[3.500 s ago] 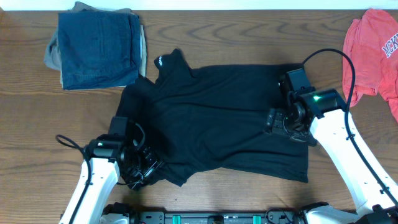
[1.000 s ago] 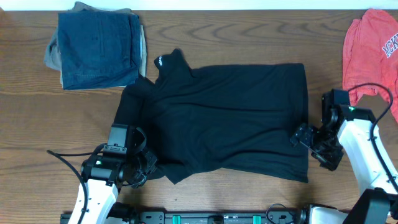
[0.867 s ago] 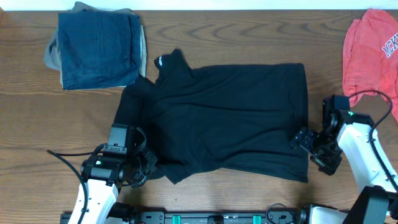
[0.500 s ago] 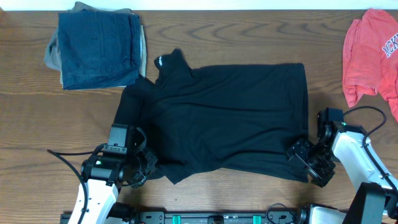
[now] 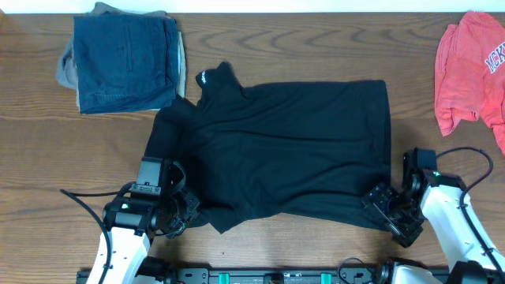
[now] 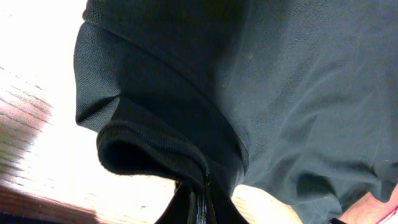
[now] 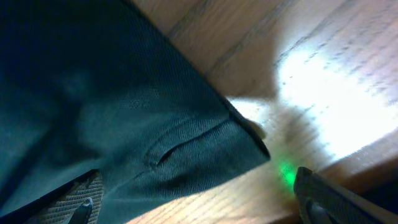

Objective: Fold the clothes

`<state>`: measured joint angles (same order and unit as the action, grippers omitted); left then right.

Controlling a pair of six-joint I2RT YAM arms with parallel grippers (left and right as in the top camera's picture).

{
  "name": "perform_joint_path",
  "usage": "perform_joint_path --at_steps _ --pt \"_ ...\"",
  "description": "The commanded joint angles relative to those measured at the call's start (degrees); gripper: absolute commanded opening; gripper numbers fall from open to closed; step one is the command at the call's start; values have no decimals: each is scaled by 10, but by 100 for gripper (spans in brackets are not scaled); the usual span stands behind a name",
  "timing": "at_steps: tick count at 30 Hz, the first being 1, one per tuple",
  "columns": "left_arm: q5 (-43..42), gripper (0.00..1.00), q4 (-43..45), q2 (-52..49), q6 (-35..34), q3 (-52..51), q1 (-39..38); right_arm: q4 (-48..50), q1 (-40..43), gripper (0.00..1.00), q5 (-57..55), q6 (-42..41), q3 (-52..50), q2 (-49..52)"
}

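Wooden table [image 5: 316,47], black garment [image 5: 292,150] flat, left hand [image 6: 200,200] pinching its edge, right hand [image 7: 196,200] wide.

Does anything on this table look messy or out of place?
The red shirt lies crumpled at the right edge of the overhead view, partly cut off, unlike the neatly folded denim stack. The black garment lies spread but skewed, its sleeve bunched where the left gripper pinches it.
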<state>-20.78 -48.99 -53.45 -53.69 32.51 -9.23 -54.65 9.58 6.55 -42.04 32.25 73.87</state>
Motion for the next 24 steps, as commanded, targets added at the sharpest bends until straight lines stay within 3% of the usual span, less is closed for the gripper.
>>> perform_joint_path --at_steps 1,10,15,21,24 --pt "7 6 0 3 12 10 -2 12 4 95 21 -31 -20 -3" --pt "7 6 0 3 12 10 -2 50 4 83 21 -60 -49 -3" --pt "7 6 0 3 12 10 -2 63 4 61 21 -60 -48 -3" --pt "-8 6 -2 3 12 10 -2 63 4 47 21 -60 -48 -4" --pt "-28 6 -2 4 12 11 -2 62 4 26 21 -60 -48 -4"
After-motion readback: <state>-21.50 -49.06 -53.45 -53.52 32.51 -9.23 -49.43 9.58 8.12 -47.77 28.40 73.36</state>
